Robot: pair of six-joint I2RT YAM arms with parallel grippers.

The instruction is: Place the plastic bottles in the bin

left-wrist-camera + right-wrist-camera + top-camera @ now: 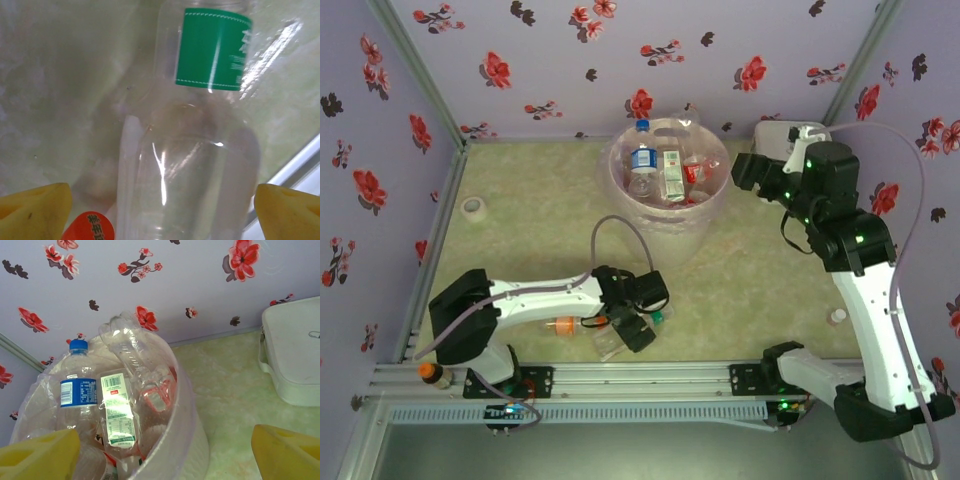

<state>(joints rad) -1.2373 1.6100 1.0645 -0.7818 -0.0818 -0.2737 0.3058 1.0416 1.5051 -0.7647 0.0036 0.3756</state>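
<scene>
Noted left pincer [162,207] spread apart, astride clear green-labelled plastic bottle [200,165] by front rail [650,375], not yet clamped. Noted right pincer [162,452] apart, empty, beside large round pale bag-lined bin [715,205], well away, bottles already inside. Judged best: centre on bottle body, avoid orange cap [90,227] beside left finger, close gently.

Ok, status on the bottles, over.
Left gripper open astride green-label bottle. Right gripper open, empty, by bin. Bin holds several bottles; orange-cap bottle beside left gripper.
</scene>
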